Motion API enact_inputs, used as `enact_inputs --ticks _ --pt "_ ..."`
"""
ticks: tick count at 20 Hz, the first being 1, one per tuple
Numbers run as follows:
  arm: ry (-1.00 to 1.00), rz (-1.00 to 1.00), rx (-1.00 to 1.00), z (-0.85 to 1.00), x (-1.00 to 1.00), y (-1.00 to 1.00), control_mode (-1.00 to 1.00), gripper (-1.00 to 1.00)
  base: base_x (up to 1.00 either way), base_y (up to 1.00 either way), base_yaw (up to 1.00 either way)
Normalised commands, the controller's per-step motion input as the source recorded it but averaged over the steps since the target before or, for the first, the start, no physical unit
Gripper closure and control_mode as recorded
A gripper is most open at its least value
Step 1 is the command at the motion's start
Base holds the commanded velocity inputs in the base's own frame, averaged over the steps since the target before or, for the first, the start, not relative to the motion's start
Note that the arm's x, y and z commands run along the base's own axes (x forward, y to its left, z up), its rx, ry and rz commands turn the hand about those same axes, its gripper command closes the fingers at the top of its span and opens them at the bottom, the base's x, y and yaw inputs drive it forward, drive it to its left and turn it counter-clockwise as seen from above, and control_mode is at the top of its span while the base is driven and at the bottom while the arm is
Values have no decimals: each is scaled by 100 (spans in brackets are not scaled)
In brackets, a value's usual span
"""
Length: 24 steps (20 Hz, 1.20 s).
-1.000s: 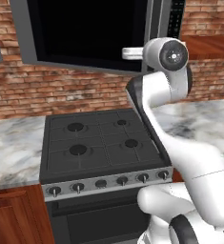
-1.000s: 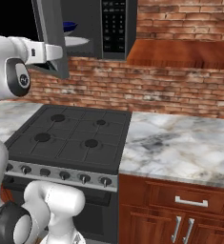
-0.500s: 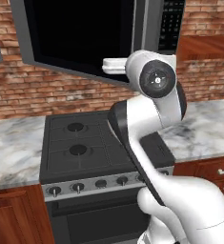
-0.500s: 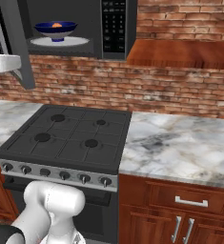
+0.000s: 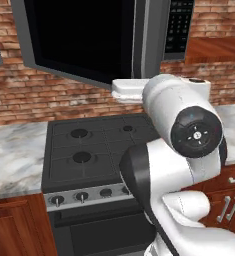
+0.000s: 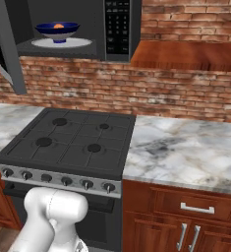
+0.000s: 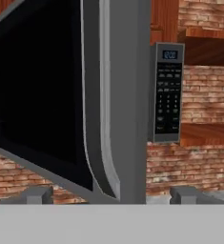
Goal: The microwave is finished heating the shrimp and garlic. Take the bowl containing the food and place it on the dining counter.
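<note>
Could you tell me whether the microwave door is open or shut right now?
Open: the microwave door is swung out, and the bowl on the turntable plate is exposed.

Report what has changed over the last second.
The microwave door has swung wider open, baring the bowl on the turntable plate in the right base view. The arm has swung left with it. The bowl and the stove have not moved.

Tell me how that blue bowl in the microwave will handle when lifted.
The bowl looks rigid, wide and shallow on a small foot, so it may tip if gripped off-centre. The shrimp lies loose inside and could slide out when tilted.
</note>
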Motion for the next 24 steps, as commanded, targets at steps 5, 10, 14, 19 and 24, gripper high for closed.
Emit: enact_inputs --ticks 5,10,14,19,24 --pt "-18 26 6 10 -68 -75 -100 -100 0 0 0" --pt "-12 39 17 21 -7 -100 -100 -100 0 0 0" --pt "-13 43 19 14 11 -100 -100 -100 0 0 0" --pt "-1 34 22 0 68 -100 -100 -100 0 0 0" --pt "23 17 16 0 99 -53 -100 -100 0 0 0"
